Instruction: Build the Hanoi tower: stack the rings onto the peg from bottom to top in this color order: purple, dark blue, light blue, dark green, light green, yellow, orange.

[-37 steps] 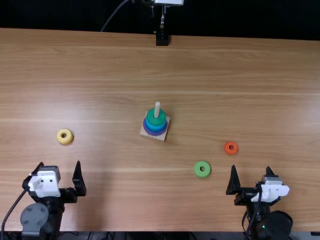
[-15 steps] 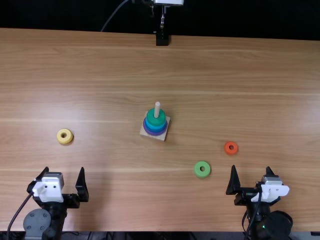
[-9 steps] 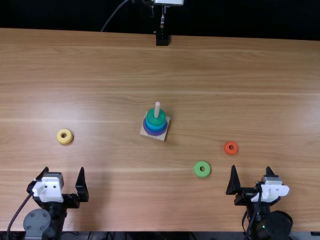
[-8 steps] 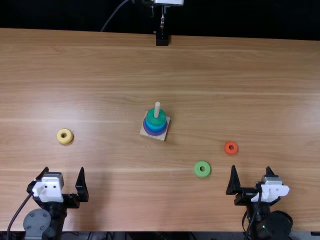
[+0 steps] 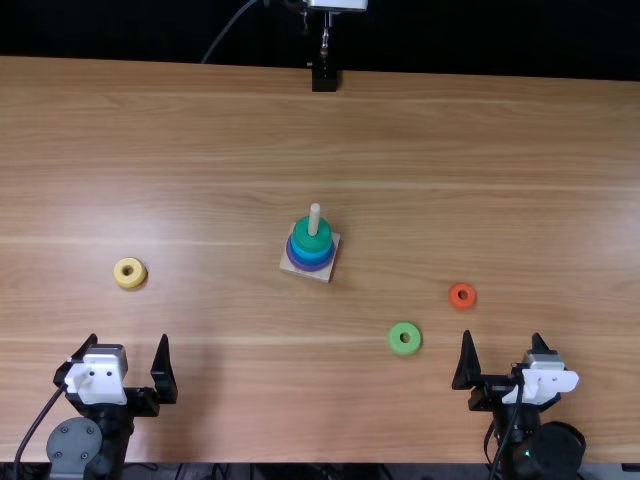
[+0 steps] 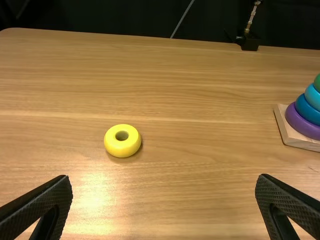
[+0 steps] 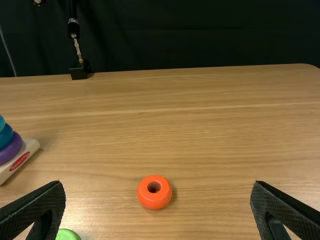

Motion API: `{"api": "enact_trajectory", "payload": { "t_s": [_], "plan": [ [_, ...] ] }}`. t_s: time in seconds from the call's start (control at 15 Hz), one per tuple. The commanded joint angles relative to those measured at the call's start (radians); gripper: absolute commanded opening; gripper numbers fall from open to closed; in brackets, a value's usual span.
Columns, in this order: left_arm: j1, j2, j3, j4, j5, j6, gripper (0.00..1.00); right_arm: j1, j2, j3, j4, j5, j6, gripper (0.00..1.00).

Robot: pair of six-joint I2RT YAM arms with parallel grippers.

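One yellow ring point(image 5: 130, 273) beyond left end effector point(image 5: 128, 338).

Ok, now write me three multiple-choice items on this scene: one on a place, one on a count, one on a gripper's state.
1. In the top view, where is the yellow ring?
A) On the peg
B) Left of the peg
C) Right of the peg

2. How many rings does the peg carry?
A) Two
B) Three
C) Four

3. How does the left gripper stand?
A) Open and empty
B) Shut and empty
C) Shut on a ring

Key:
1 B: the top view shows it lying out to that side.
2 C: purple ring, dark blue ring, light blue ring and dark green ring are stacked there.
3 A: its wrist view shows wide-apart fingers with nothing between their tips.
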Motion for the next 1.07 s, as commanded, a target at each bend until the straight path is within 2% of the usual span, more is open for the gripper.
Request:
{"api": "enact_trajectory", "payload": {
  "t_s": [0.0, 0.33, 0.47, 0.6, 0.67, 0.87, 1.0],
  "plan": [
    [0.0, -0.012, -0.105, -0.084, 0.004, 0.013, 1.0, -0.007, -0.013, -0.053, -0.074, -0.003, 0.0, 1.0],
    [-0.001, -0.012, -0.105, -0.084, 0.004, 0.013, 1.0, -0.008, -0.013, -0.055, -0.083, -0.005, 0.002, 1.0],
    [0.0, -0.012, -0.105, -0.084, 0.004, 0.013, 1.0, -0.007, -0.013, -0.05, -0.002, -0.001, 0.004, 1.0],
    [0.0, -0.012, -0.105, -0.084, 0.004, 0.013, 1.0, -0.007, -0.013, 0.072, 0.155, -0.003, 0.009, 1.0],
    [0.0, -0.012, -0.105, -0.084, 0.004, 0.013, 1.0, -0.007, -0.013, 0.137, 0.175, -0.003, 0.007, 1.0],
    [0.0, -0.012, -0.105, -0.084, 0.004, 0.013, 1.0, 0.004, 0.187, 0.33, 0.175, -0.003, 0.013, 1.0],
    [0.0, -0.012, -0.105, -0.084, 0.004, 0.013, 1.0, 0.013, 0.234, 0.44, 0.164, -0.005, 0.011, 1.0]
  ]
}}
